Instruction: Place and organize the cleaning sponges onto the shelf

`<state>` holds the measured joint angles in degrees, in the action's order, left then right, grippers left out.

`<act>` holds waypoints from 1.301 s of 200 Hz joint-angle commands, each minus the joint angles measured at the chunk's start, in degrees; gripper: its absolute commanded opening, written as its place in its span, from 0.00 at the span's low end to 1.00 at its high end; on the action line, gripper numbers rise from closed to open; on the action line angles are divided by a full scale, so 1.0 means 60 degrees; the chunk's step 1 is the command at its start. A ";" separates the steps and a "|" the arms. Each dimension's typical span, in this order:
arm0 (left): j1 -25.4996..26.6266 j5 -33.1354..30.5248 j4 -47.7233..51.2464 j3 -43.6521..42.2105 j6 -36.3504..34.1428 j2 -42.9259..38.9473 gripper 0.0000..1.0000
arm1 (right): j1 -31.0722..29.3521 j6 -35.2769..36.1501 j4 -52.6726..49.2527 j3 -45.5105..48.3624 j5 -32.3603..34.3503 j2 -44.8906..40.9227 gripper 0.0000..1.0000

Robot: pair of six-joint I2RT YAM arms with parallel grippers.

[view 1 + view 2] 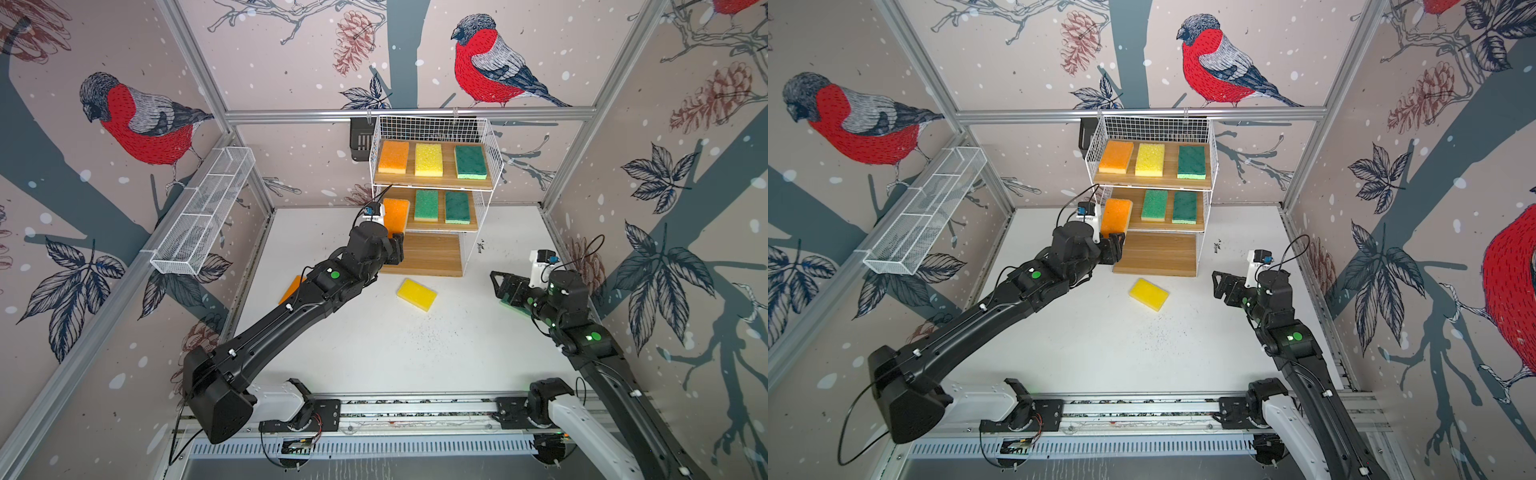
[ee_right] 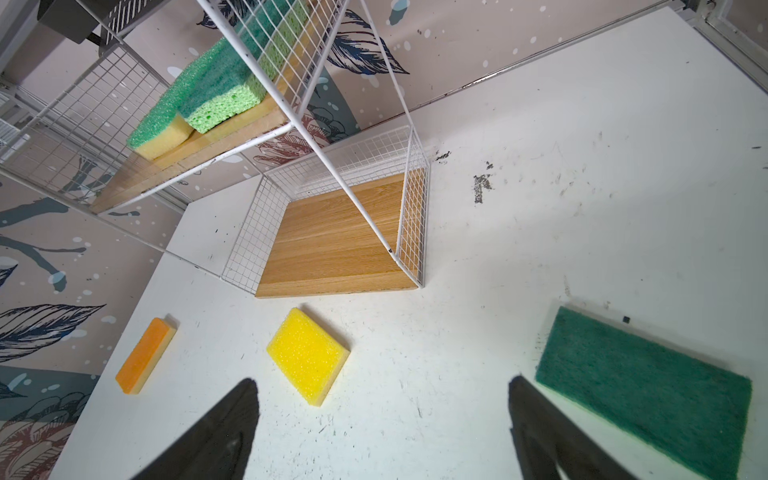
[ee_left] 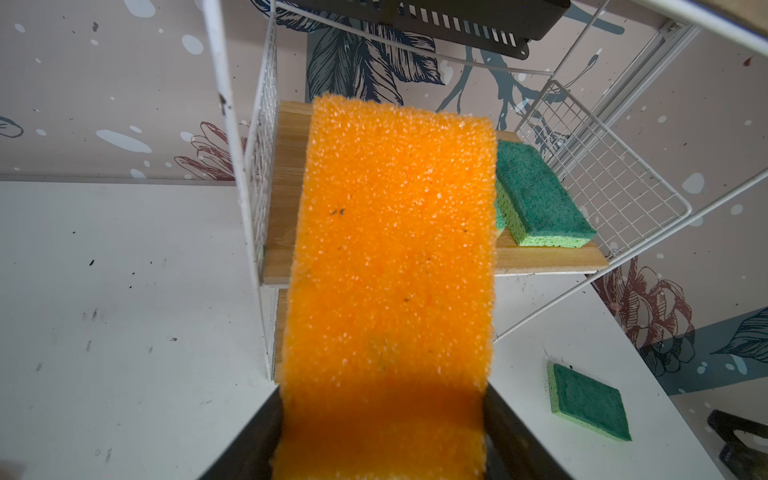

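Observation:
The shelf (image 1: 432, 124) stands at the back. Its top board carries an orange (image 1: 393, 156), a yellow (image 1: 429, 159) and a green sponge (image 1: 470, 162); two green sponges (image 1: 426, 205) (image 1: 457, 207) lie on the middle board. My left gripper (image 3: 380, 436) is shut on another orange sponge (image 3: 395, 249), held over that board's left end. The bottom board (image 2: 332, 249) is bare. On the table lie a yellow sponge (image 2: 307, 355), an orange sponge (image 2: 145, 355) and a green sponge (image 2: 648, 390). My right gripper (image 2: 382, 395) hovers open and holds nothing, beside the green one.
A long white mesh trough (image 1: 203, 212) hangs on the left wall. A small black slotted basket (image 1: 361, 139) hangs left of the shelf's top. In a top view the left arm (image 1: 299, 307) partly hides the table's orange sponge. Dark crumbs speckle the white table (image 1: 395, 353).

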<state>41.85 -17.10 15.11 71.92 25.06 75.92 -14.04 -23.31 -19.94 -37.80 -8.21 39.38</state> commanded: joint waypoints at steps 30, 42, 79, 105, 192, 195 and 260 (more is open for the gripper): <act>0.0012 -0.0353 -0.0975 0.0338 -0.0034 0.0534 0.64 | -0.0018 0.0250 0.0247 -0.0056 -0.0243 0.0043 0.94; 0.0013 -0.0444 -0.1064 0.0411 -0.0031 0.0664 0.64 | -0.0018 0.0214 0.0291 -0.0057 -0.0247 0.0095 0.94; 0.0013 -0.0836 -0.1365 0.0551 -0.0089 0.1008 0.64 | -0.0018 0.0150 0.0481 -0.0086 -0.0321 0.0228 0.94; 0.0017 -0.1093 -0.1714 0.0496 -0.0228 0.1196 0.64 | -0.0021 0.0045 0.0624 -0.0127 -0.0344 0.0357 0.93; -0.0073 -0.1356 -0.2299 0.0687 -0.0463 0.1848 0.65 | -0.0033 -0.0169 0.0892 -0.0233 -0.0500 0.0617 0.93; -0.0089 -0.1350 -0.2264 0.0716 -0.0470 0.1892 0.65 | -0.0033 -0.0159 0.0892 -0.0237 -0.0501 0.0623 0.93; -0.0313 -0.1142 -0.1979 0.1113 -0.0486 0.2375 0.65 | -0.0049 -0.0138 0.0951 -0.0267 -0.0421 0.0703 0.94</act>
<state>40.53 -24.16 4.05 77.58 22.50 89.80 -14.24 -23.99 -16.32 -39.05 -10.66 43.35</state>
